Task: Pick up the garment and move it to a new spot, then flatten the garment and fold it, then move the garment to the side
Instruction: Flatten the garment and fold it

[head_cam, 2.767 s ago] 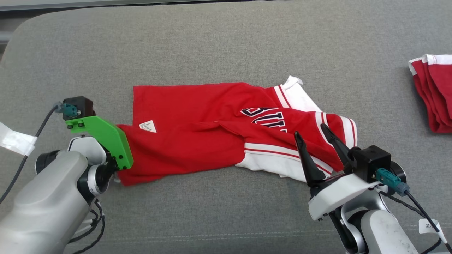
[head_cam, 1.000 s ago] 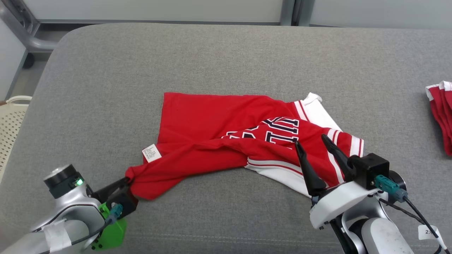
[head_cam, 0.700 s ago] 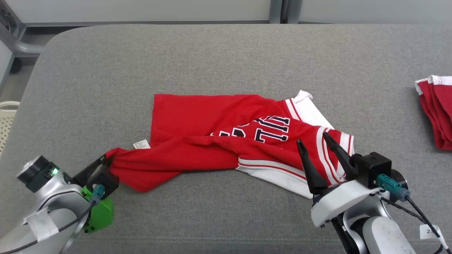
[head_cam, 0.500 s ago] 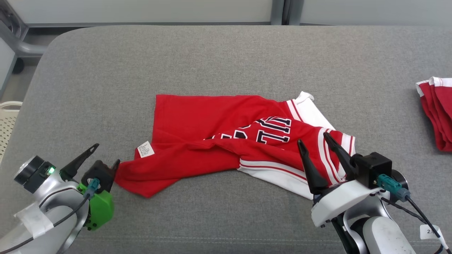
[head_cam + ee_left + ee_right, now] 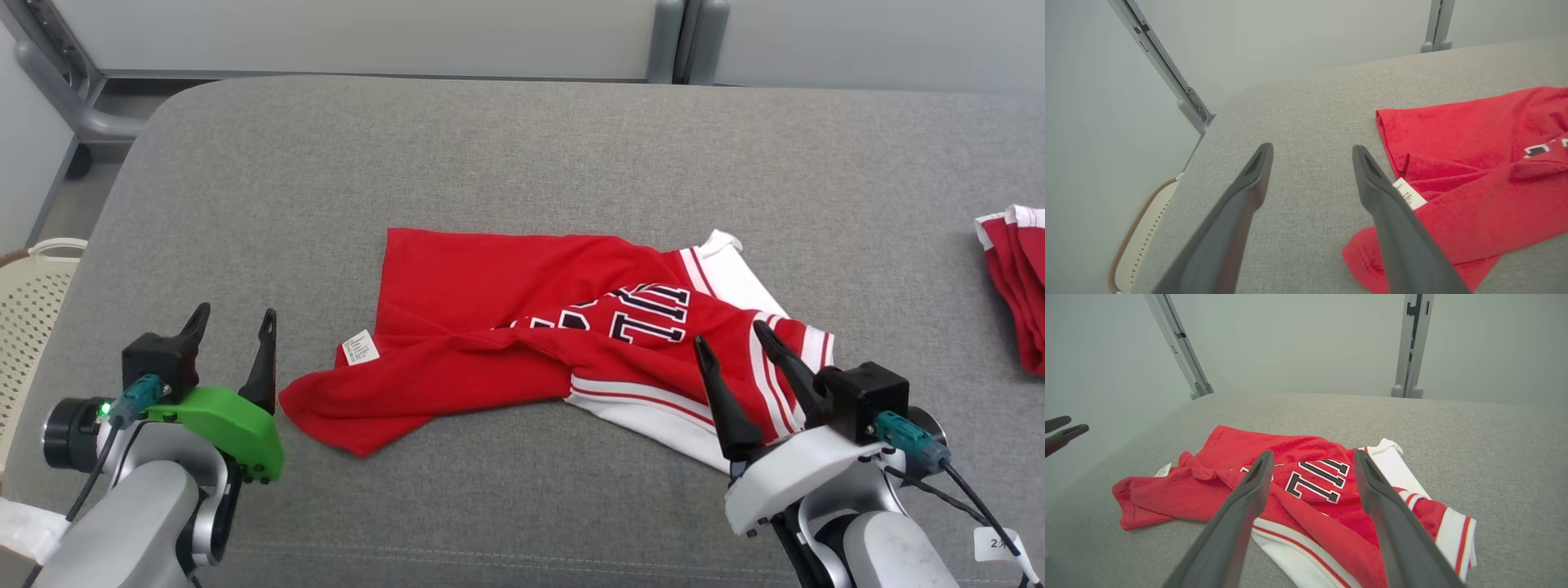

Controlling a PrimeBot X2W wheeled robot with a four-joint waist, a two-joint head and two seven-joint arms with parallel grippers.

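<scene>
Red-and-white knitted jersey with dark lettering (image 5: 490, 327) lying rumpled at the centre of the grey upholstered table (image 5: 490, 163), one corner trailing toward 8 o'clock. The left gripper (image 5: 234, 314) stands spread and empty just beside that corner. The right gripper (image 5: 728, 333), likewise spread, waits at 4 o'clock by the striped sleeve, seemingly ready to help flatten the jersey.

Garment (image 5: 490, 286): soft matt red cloth. Cushion (image 5: 490, 147): rough grey woven fabric. Left gripper (image 5: 235, 312) fingers (image 5: 263, 359) matt dark plastic, bracket (image 5: 229, 420) smooth green plastic.
</scene>
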